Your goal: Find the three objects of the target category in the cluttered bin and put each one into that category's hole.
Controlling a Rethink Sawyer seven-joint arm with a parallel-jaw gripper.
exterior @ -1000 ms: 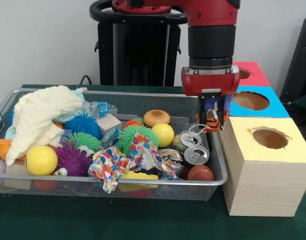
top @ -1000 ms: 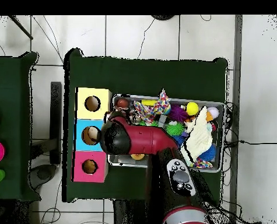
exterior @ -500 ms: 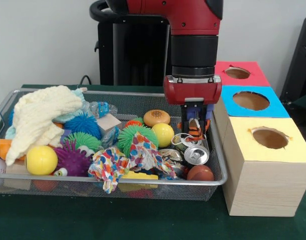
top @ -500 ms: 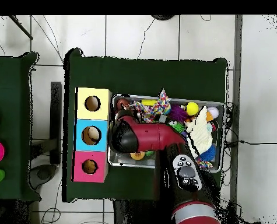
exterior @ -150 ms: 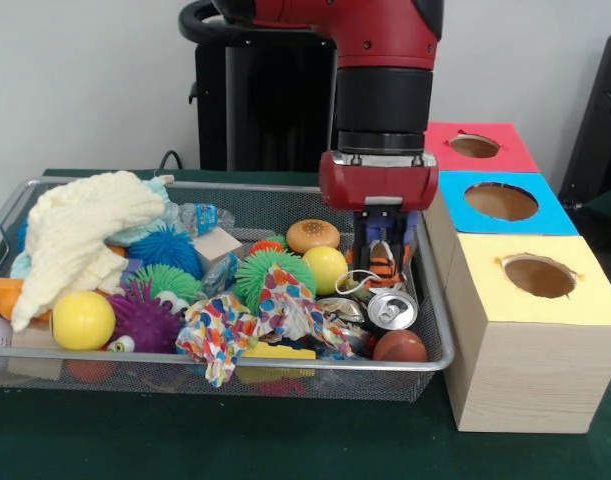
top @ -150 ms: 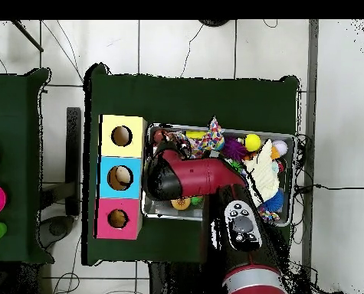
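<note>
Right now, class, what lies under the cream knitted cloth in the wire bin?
Peeking out beneath the cream knitted cloth: a blue spiky ball, an orange block, a yellow ball. Anything deeper is covered.

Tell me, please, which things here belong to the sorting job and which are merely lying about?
Job: claw, orange striped toy it grips, wire bin, yellow box, blue box, red box.
Lying about: cream cloth, purple spiky toy, burger toy, crushed can.

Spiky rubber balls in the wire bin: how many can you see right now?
4. Blue spiky ball beside the cream knitted cloth; light green one below it; purple one with eyes nearer the front; green one at bin centre. Others may be buried.
</note>
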